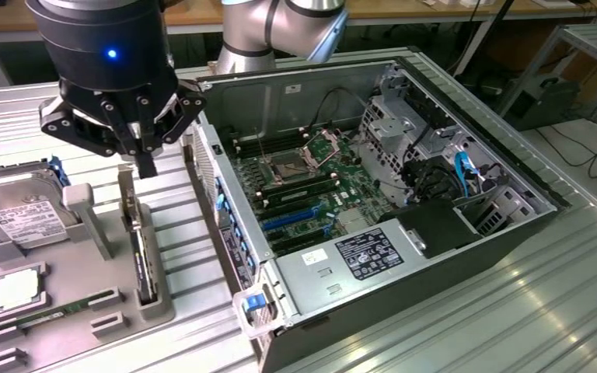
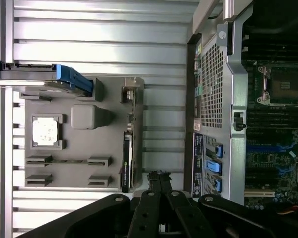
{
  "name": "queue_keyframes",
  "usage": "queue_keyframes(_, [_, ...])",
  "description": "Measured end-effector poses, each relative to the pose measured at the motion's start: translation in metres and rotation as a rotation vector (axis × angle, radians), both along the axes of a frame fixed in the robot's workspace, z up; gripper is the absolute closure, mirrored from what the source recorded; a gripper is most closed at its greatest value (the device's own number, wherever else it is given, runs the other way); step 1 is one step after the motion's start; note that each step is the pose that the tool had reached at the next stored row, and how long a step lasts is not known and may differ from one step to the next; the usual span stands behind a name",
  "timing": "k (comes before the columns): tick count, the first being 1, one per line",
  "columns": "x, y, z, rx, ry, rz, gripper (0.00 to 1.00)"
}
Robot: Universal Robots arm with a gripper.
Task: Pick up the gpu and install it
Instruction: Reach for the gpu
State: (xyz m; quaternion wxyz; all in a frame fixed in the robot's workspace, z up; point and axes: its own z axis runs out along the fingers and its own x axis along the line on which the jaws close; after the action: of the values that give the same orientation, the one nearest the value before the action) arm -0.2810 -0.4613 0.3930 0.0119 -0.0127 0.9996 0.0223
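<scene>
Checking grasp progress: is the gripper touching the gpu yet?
Apart. The wrist view shows the gripper clear of the gpu, with a plain gap between them.

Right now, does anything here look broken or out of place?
Nothing stands out. The gpu stands on edge in its grey holder, the gripper hangs close over it, and the open computer case looks tidy inside.

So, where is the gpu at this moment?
In the exterior view's left, the gpu stands on edge in the grey holder, below the end effector, beside the open computer case.
</scene>
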Motion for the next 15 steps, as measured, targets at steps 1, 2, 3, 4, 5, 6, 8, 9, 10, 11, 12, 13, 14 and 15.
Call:
queue_keyframes(1, [-0.002,-0.0005,0.0,0.0,-0.0001,0.001,0.89])
queue_keyframes(2, [-0.005,-0.0008,-0.0001,0.0,-0.0001,0.002,0.89])
queue_keyframes(3, [-0.008,-0.0009,-0.0001,0.0001,-0.0001,0.003,0.89])
queue_keyframes(4, [-0.011,-0.0009,-0.0001,0.0002,-0.0002,0.003,0.89])
queue_keyframes(5, [-0.014,-0.0009,-0.0001,0.0001,-0.0001,0.004,0.89])
queue_keyframes(6, [-0.017,-0.0009,-0.0001,0.0001,-0.0001,0.004,0.89])
queue_keyframes(8, [-0.023,-0.0009,0.0,0.0,0.0,0.005,0.89])
queue_keyframes(9, [-0.026,-0.0009,-0.0001,0.0,-0.0001,0.006,0.89])
queue_keyframes(10, [-0.029,-0.0009,-0.0001,0.0001,-0.0002,0.006,0.89])
queue_keyframes(11, [-0.032,-0.0009,-0.0001,0.0002,-0.0002,0.007,0.89])
queue_keyframes(12, [-0.035,-0.0009,-0.0001,0.0001,-0.0001,0.007,0.89])
queue_keyframes(13, [-0.037,-0.0009,-0.0001,0.0001,-0.0001,0.008,0.89])
queue_keyframes(14, [-0.039,-0.0009,-0.0001,0.0,-0.0001,0.008,0.89])
queue_keyframes(15, [-0.039,-0.0009,-0.0001,0.0001,-0.0001,0.008,0.89])
